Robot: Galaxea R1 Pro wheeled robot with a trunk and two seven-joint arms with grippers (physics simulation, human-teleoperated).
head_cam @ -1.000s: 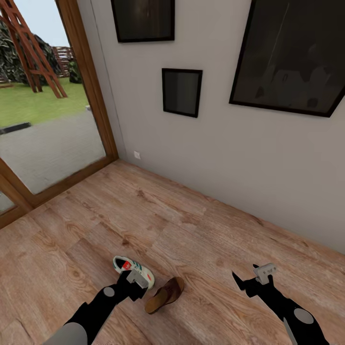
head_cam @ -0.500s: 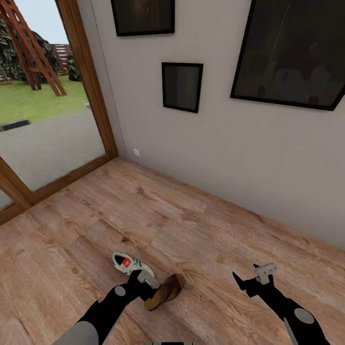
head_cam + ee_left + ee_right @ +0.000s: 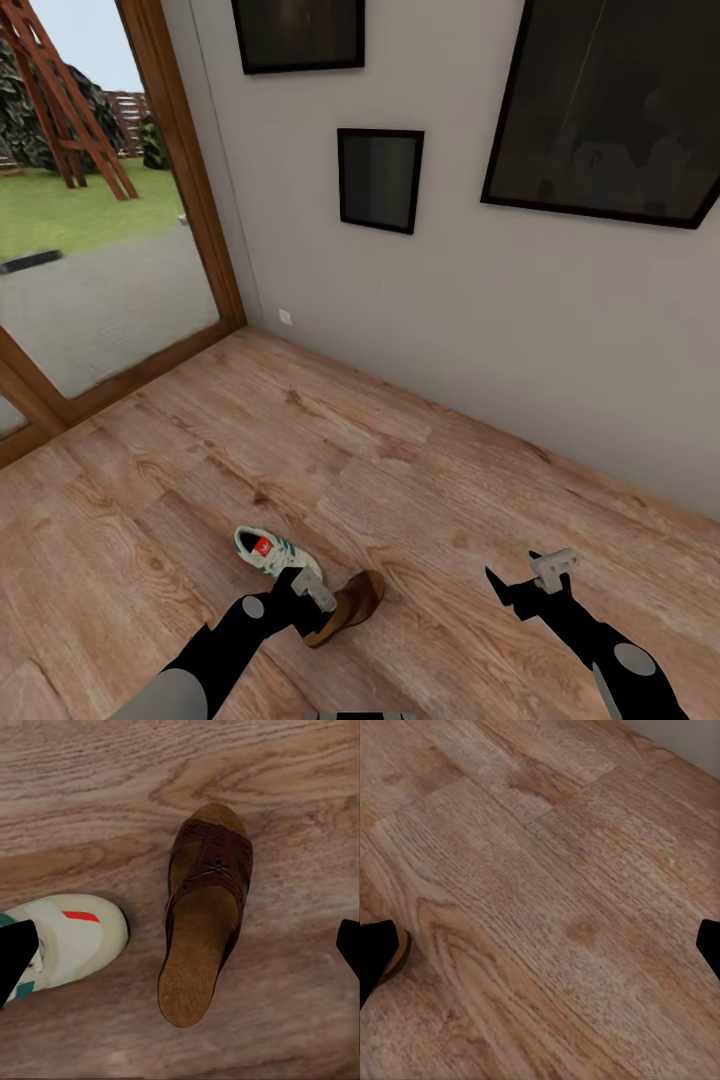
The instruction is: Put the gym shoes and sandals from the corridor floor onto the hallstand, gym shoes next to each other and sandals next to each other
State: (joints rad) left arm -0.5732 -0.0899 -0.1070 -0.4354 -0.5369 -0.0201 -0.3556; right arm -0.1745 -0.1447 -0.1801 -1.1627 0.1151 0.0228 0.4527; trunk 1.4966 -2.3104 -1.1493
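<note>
Fingers of left gripper (image 3: 180,945) spread wide, empty — shifted from gym shoe (image 3: 268,553) to over sandal (image 3: 202,922), lower centre; sandal pickup likely next.

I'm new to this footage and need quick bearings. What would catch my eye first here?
A white gym shoe and a brown sandal lie side by side on the wood-plank floor, with the left gripper poised open over the sandal. The right gripper hangs open above bare planks. Dark framed pictures hang on the grey wall, and a glass door at left shows a lawn.
</note>
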